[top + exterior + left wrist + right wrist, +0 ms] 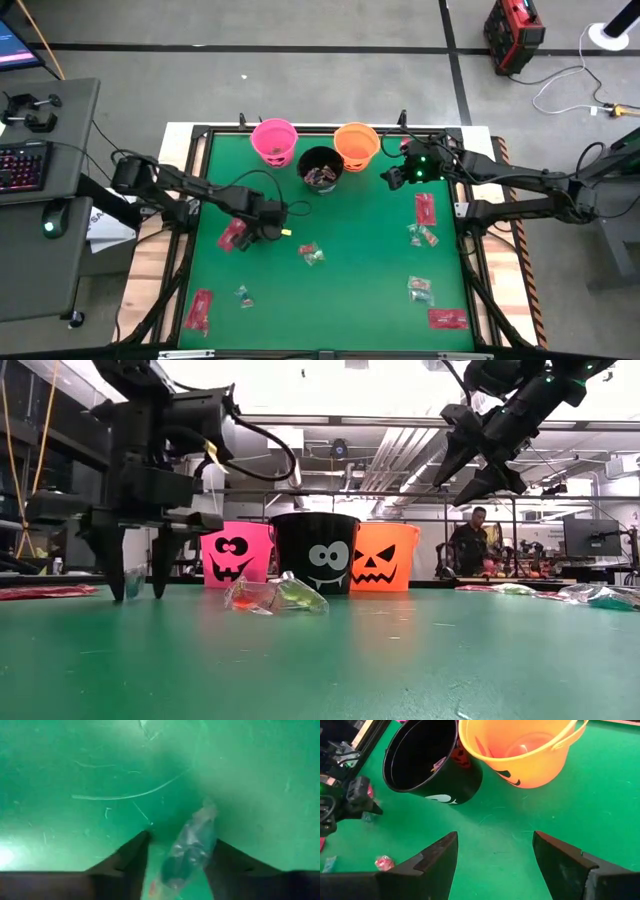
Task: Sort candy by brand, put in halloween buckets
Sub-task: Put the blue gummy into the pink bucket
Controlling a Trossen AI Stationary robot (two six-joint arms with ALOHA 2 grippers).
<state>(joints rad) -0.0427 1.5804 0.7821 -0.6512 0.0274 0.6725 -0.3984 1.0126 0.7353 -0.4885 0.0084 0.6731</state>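
High view, left to right: left gripper (268,226) low on the mat, fingers apart astride a clear-wrapped candy (187,847), not yet pinched; close squarely on the wrapper's middle so it can't squirt out, lift straight, then pick the bucket of matching brand; pink bucket (274,140), black bucket (321,167) and orange bucket (356,144) sit at the far edge; right gripper (495,857) waits wide and empty beside the orange one

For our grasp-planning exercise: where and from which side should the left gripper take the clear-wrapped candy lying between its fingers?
Grip the clear-wrapped candy across its narrow middle, coming straight down from above. It lies flat on the green table, elongated, and the left gripper is open with one finger on either long side, so closing should pinch its body, not the crinkly ends.
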